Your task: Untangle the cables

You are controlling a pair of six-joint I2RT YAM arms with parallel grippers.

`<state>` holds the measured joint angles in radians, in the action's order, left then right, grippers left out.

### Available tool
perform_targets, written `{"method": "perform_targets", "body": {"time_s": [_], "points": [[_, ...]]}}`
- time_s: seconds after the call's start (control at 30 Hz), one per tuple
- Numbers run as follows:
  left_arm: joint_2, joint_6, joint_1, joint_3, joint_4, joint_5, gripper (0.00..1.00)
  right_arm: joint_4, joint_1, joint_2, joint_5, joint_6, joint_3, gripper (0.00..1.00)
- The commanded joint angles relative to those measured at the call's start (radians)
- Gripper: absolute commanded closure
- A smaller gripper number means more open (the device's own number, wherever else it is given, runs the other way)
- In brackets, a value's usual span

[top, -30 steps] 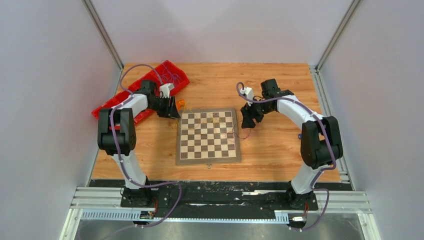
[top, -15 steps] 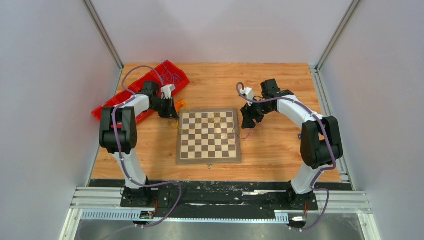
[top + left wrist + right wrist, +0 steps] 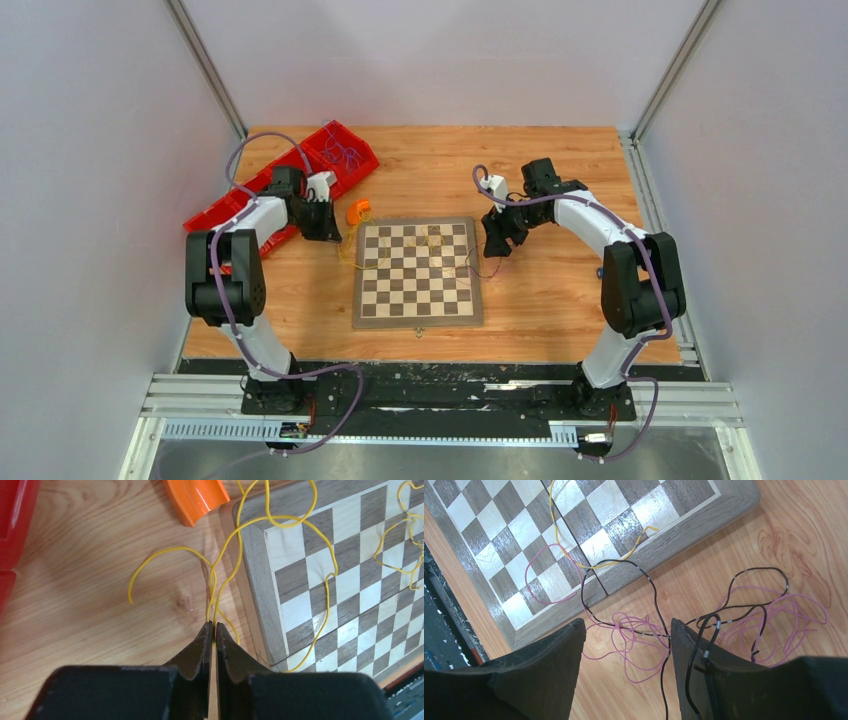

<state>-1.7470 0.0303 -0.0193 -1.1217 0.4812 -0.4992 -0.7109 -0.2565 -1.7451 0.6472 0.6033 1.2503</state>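
My left gripper is shut on a thin yellow cable that loops from the wood floor up over the chessboard's left edge. In the top view the left gripper sits left of the board, beside the red bin. My right gripper is open above a tangle of pink-purple cable and black cable on the wood just right of the board; a black strand drapes over its right finger. A second yellow strand lies on the board. In the top view the right gripper hovers at the board's right edge.
A red bin with more wires lies at the back left. A small orange curved piece sits by the board's top left corner. White walls enclose the table on three sides.
My left arm has drawn back slightly to the left toward the red bin with the yellow cable. The right arm has not moved.
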Motion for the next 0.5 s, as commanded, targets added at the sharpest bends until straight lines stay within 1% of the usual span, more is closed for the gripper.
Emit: {"method": "perform_targets", "body": {"time_s": [0.0,0.03,0.07,0.13,0.2,0.3,0.47], "points": [[-0.029,0.036,0.041,-0.062,0.016,0.064,0.78,-0.003,-0.004,0.020,0.013,-0.008,0.017,0.38],[-0.035,0.044,0.048,-0.065,0.017,0.064,0.75,-0.004,-0.004,0.018,0.012,-0.009,0.017,0.38],[-0.036,0.046,0.059,-0.069,0.013,0.067,0.69,-0.004,-0.004,0.016,0.010,-0.008,0.016,0.38],[-0.042,0.045,0.068,-0.072,0.006,0.086,0.61,-0.005,-0.004,0.014,0.009,-0.015,0.017,0.38],[-0.058,0.042,0.073,-0.082,0.013,0.117,0.56,-0.004,-0.004,0.015,0.010,-0.018,0.017,0.38],[-0.081,0.045,0.088,-0.098,0.020,0.162,0.54,-0.005,-0.003,0.012,0.007,-0.021,0.020,0.38],[-0.101,0.063,0.136,-0.104,0.014,0.273,0.55,-0.004,-0.004,0.000,0.006,-0.027,0.035,0.38]]}}
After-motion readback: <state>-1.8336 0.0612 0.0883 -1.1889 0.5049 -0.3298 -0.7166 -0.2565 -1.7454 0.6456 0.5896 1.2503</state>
